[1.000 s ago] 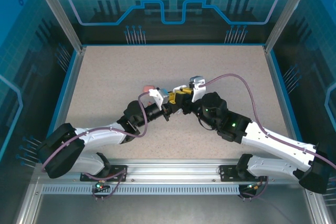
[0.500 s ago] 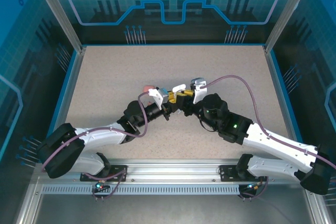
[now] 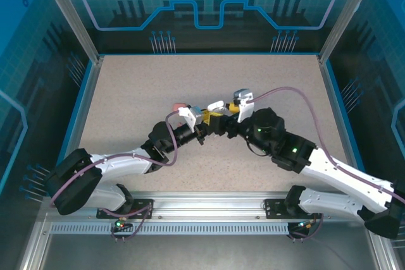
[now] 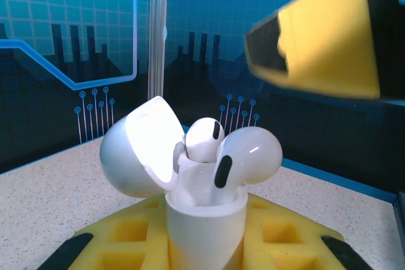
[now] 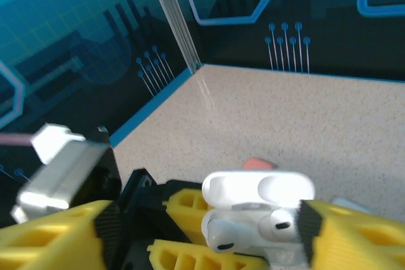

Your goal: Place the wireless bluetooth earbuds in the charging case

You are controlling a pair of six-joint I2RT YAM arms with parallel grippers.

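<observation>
Speckled worktop (image 3: 126,93), blue-walled cell. Nearest, left gripper (image 4: 205,251) jaws clamp the charging case (image 4: 205,213) mid-worktop, lid (image 4: 142,150) open. 2 white earbuds (image 4: 247,153) sit in it, front one prob not fully seated imo. Just beyond, right gripper (image 5: 202,238) jaws wide open, holding nothing.

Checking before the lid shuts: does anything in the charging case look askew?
Yes. In the open charging case, the nearer white earbud sits high and tilted across the rim, seemingly not seated; the earbud behind it looks upright.
</observation>
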